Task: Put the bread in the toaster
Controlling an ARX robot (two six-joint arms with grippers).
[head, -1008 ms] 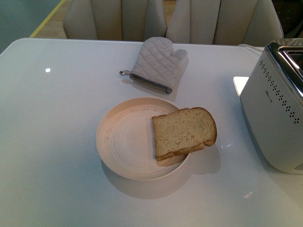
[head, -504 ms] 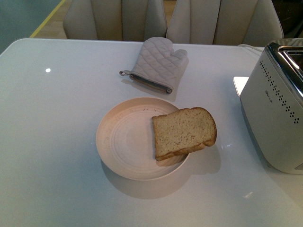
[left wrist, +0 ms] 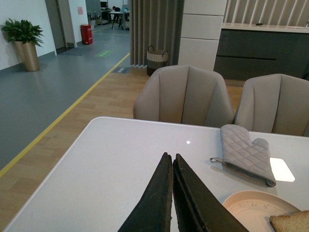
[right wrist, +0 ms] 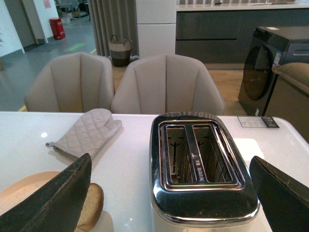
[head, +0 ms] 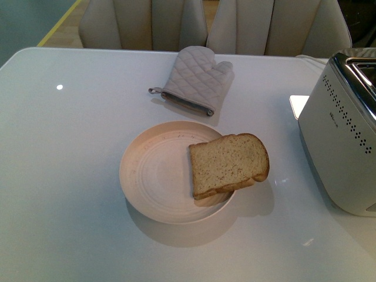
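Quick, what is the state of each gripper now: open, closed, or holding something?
Left gripper: closed, holding nothing.
Right gripper: open wide, empty.

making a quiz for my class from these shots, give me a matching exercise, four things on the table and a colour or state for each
Things:
1. bread
2. toaster
3. oven mitt
4. plate

Colours or states:
a. both slots empty
b. grey, quilted, lying flat
c. round, cream
d. tan, overhanging the plate's rim

Pairs: 1-d, 2-a, 3-b, 4-c
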